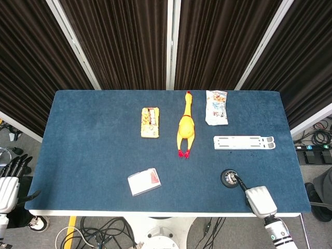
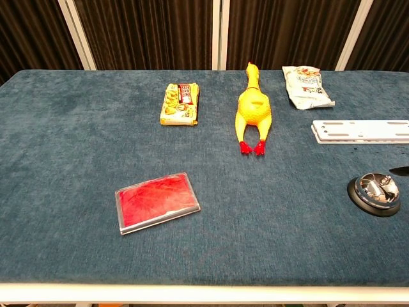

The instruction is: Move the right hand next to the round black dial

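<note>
The round black dial [image 1: 230,178] with a shiny metal centre lies near the table's front right; the chest view shows the dial [image 2: 374,194] at its right edge. My right hand [image 1: 258,200] hangs over the front edge just right of the dial, its white back facing up. One dark fingertip [image 1: 238,181] reaches the dial's rim; I cannot tell whether it touches. A dark fingertip [image 2: 401,171] pokes into the chest view above the dial. My left hand [image 1: 7,182] stays off the table's left side, fingers apart, holding nothing.
A yellow rubber chicken [image 1: 185,127] lies mid-table, a yellow snack packet [image 1: 150,123] to its left and a white bag [image 1: 216,107] at the back. A white bracket [image 1: 244,142] sits behind the dial. A red card case [image 1: 144,181] lies front centre.
</note>
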Controlling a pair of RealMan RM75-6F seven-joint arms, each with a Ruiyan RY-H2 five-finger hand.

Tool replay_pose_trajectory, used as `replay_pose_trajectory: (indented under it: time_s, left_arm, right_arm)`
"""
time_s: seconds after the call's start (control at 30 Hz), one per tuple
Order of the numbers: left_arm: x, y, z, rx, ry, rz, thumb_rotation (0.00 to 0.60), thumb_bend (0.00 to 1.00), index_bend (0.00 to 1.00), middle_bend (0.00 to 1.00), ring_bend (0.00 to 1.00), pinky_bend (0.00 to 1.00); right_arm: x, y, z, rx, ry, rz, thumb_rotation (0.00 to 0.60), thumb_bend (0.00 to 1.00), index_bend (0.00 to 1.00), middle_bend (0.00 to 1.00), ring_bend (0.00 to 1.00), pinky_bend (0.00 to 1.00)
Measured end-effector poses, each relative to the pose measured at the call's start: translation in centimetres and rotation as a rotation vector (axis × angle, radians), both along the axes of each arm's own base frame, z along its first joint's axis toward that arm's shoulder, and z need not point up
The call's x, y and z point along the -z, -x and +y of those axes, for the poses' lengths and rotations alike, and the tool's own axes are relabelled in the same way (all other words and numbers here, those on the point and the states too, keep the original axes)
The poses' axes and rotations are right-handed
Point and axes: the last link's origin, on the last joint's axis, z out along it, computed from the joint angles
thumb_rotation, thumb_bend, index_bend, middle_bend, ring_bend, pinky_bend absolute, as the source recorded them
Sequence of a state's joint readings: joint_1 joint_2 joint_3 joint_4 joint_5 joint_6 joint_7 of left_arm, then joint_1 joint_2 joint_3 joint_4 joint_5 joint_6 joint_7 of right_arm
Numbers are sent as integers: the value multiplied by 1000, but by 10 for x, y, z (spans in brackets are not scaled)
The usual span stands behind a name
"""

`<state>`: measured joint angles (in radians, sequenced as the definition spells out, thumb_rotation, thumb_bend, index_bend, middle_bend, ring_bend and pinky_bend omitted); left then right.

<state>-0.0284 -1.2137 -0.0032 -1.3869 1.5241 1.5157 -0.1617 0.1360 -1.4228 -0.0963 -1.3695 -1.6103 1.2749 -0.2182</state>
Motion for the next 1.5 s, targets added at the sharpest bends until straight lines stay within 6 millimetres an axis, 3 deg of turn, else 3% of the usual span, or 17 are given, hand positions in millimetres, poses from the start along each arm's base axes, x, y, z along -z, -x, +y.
replay_pose_trajectory:
  time_s: [0.37, 0.63, 1.0, 1.33, 1.5]
  left_arm:
    - [-2, 2, -1, -4, -6, -3, 600, 114, 85, 30, 0, 148]
    - [-1, 0, 0, 2, -6, -3, 600, 114, 85, 30, 0, 148]
    - [-2, 0, 0, 2, -6, -1, 600, 113, 85, 29, 0, 148]
    - [-2, -2, 0, 11, -8, -2, 600, 114, 85, 30, 0, 148]
    - [-2, -1, 0, 6, -9, -2, 600, 113, 85, 30, 0, 148]
  right_arm:
    - [11, 9, -2, 55, -49, 21, 600, 1000, 0, 881, 837, 714]
    - [-1, 3, -6, 21, 18, -13, 600, 1000, 0, 881, 837, 715]
    - [6, 9, -4, 47, -35, 16, 600, 1000, 0, 881, 837, 714]
    - [-7, -1, -7, 5, 32, -12, 600, 1000, 0, 881, 837, 714]
    - [-2, 0, -8, 13, 6, -2, 600, 1000, 0, 881, 837, 714]
